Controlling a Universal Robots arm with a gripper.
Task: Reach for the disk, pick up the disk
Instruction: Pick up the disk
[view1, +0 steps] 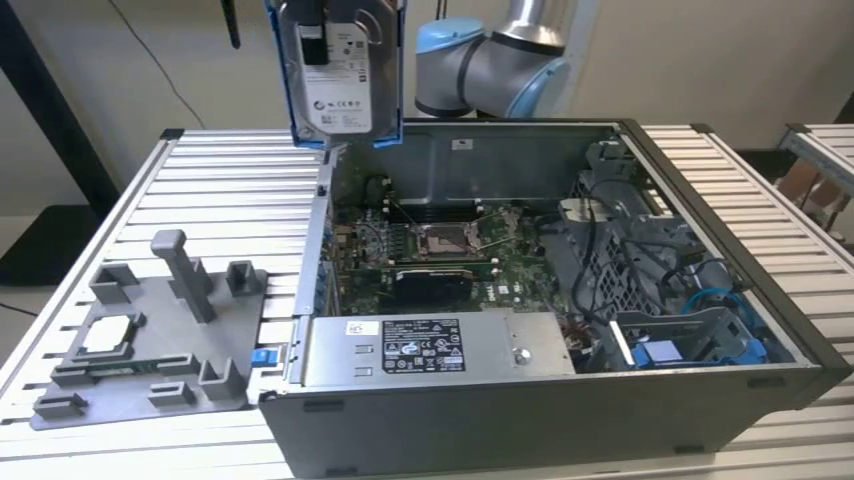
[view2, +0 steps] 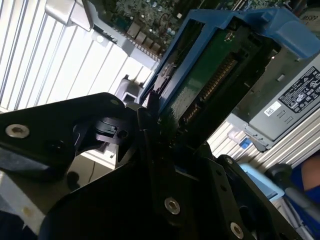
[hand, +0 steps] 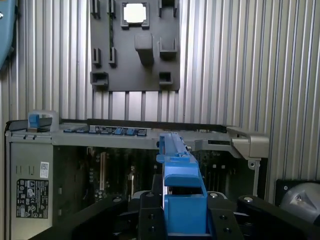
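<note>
The disk (view1: 336, 75), a silver drive with a white label in a blue frame, hangs upright high above the open computer case's (view1: 747, 200) rear corner on the exterior view's left. My gripper (hand: 182, 212) is shut on it. In the first wrist view the disk (hand: 181, 170) is edge-on between the black fingers (hand: 150, 215). In the second wrist view its green circuit side (view2: 210, 75) faces the camera, with a dark finger (view2: 150, 117) pressed against the blue frame.
The motherboard (view1: 441, 245) and power supply (view1: 427, 345) lie inside the case. A blue bracket (view1: 687, 345) sits at its near corner on the exterior view's right. A grey fixture plate (view1: 147, 340) with a square chip (hand: 135, 12) lies on the slatted table (view1: 227, 200).
</note>
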